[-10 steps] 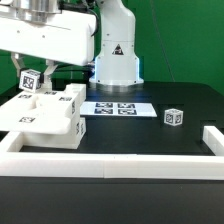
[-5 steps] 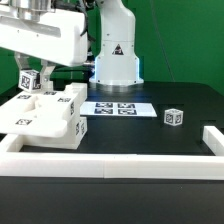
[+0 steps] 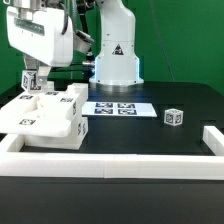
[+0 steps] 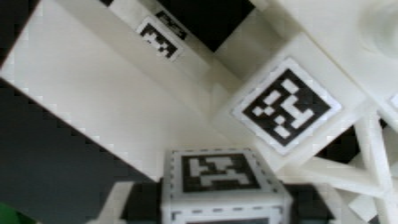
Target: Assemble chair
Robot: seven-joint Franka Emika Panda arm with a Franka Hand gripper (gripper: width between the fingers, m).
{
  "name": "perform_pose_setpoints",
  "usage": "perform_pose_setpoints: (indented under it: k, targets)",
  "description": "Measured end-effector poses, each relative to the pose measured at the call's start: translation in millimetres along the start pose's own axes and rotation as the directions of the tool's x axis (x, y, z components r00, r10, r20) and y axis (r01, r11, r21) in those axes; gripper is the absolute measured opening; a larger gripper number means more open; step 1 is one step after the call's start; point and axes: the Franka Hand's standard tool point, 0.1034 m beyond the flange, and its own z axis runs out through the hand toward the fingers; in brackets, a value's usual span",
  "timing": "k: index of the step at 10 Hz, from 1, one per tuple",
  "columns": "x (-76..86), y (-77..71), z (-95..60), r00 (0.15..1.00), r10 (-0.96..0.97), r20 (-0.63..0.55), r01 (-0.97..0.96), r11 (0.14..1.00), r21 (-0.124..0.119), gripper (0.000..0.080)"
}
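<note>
The partly joined chair [image 3: 45, 118], a cluster of matte white blocks with tags, stands at the exterior view's left by the border rail. My gripper [image 3: 32, 84] hangs over its back left corner, shut on a small white tagged cube at the assembly. In the wrist view the cube's tagged face [image 4: 222, 172] sits between my dark fingers [image 4: 139, 202], with the gripper [image 4: 222, 204] closed on its sides. Beyond it lie a flat white panel [image 4: 116, 90] and another tagged chair part [image 4: 285, 105].
A small tagged white cube [image 3: 174, 117] sits alone at the exterior view's right. The marker board [image 3: 118, 107] lies flat in front of the robot base [image 3: 117, 62]. White border rails [image 3: 110, 160] run along the front edge and the right side [image 3: 214, 138].
The arm's wrist and upper link have swung round above the chair, now showing narrower. The held cube stays in about the same place, and the grip is unchanged.
</note>
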Motion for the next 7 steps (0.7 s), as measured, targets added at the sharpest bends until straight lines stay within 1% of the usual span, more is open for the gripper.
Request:
perform_pose_setpoints:
  k: [1, 2, 3, 4, 5, 6, 7]
  targets:
    - [-1.2, -1.4, 0.0, 0.995, 0.098, 0.005, -0.098, 0.995, 0.006, 0.0289]
    - [-2.2, -2.4, 0.0, 0.986, 0.165, 0.006, -0.165, 0.986, 0.006, 0.0289]
    - [-1.6, -3.3, 0.2, 0.975, 0.223, 0.011, -0.223, 0.975, 0.021, 0.0289]
    - [-0.5, -5.1, 0.2, 0.948, 0.318, 0.010, -0.319, 0.947, 0.038, 0.0289]
    - [-0.1, -6.2, 0.1, 0.924, 0.383, 0.007, -0.383, 0.922, 0.048, 0.0289]
    - [0.2, -7.0, 0.0, 0.910, 0.414, 0.004, -0.413, 0.909, 0.052, 0.0289]
    - [-1.1, -8.5, 0.1, 0.853, 0.521, 0.022, -0.522, 0.851, 0.058, 0.0289]
